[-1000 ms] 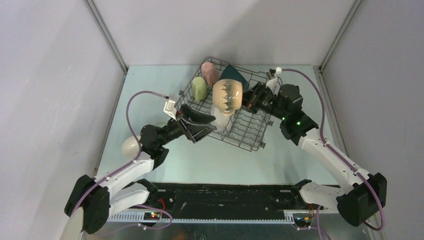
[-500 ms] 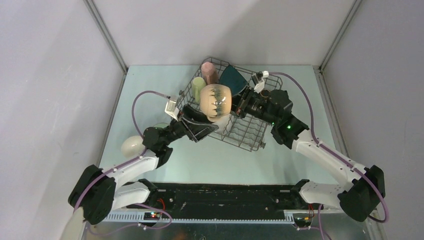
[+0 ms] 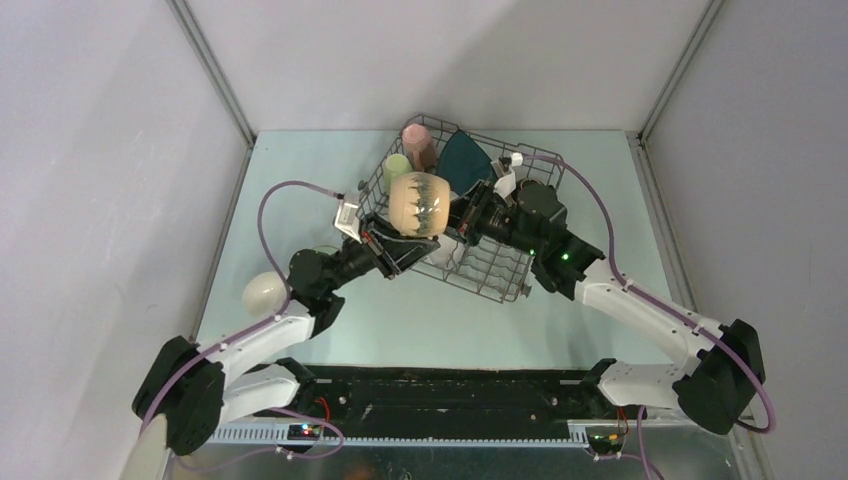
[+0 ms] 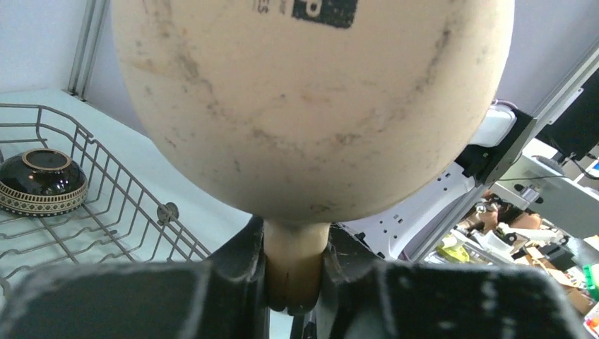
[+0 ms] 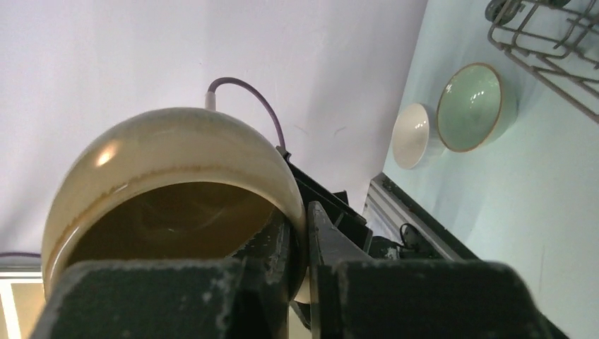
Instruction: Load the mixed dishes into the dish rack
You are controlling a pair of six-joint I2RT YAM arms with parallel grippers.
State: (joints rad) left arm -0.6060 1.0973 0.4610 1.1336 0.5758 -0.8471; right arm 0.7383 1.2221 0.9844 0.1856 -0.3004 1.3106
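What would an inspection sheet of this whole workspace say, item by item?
Surface: pale table, no spills seen.
Job's things: tan mug held aloft at the dish rack; pink mug, light-green mug, teal plate and dark brown bowl in the rack; white bowl and pale green bowl on the table outside it.
Clutter: nothing seen.
Grippers: left gripper closed on the mug's handle; right gripper pinching its rim.
Cables: purple cable on each arm.
Surroundings: plain grey walls.
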